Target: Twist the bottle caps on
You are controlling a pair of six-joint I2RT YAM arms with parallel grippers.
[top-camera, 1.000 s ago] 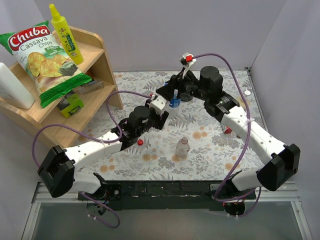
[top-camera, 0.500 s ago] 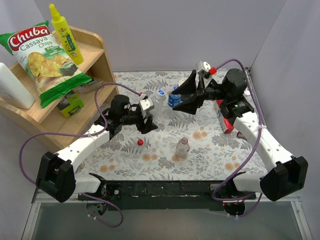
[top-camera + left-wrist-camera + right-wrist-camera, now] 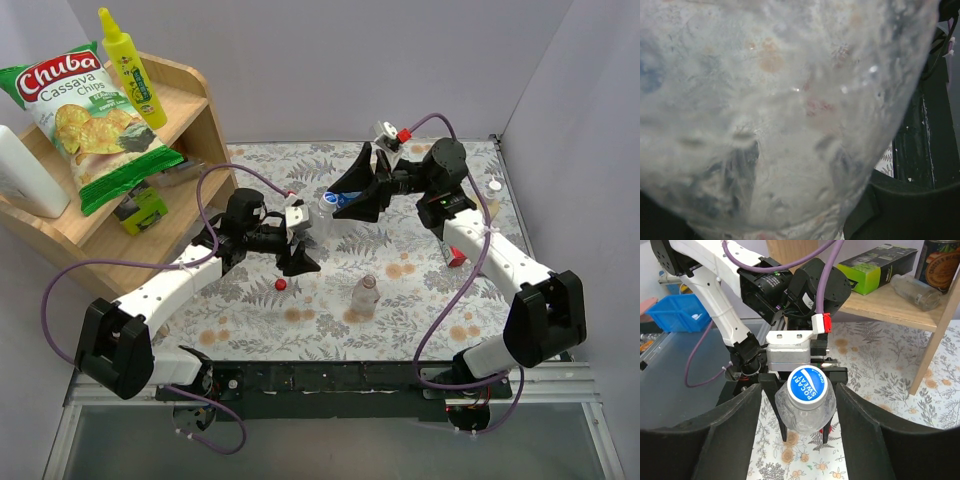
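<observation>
Left end effector [image 3: 804,416] clenched on clear plastic bottle [image 3: 790,110], upper centre of top view. Blue Pocari Sweat cap [image 3: 808,385] sits on its neck. Right end effector [image 3: 342,205] closing, straddling cap. Cap probably light, rigid, slick: pinch its rim. Visible: one blue cap, one loose red cap [image 3: 281,284], second bottle [image 3: 365,295] uncapped on worktop [image 3: 420,290].

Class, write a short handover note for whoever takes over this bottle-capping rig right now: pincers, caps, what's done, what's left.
The left pincer is shut on a clear bottle. The right pincer is open, straddling its blue cap without touching. That cap sits on the neck; tightness unclear. A red cap lies loose on the table near a standing bottle that looks uncapped. Left: finish blue, fit red.
</observation>
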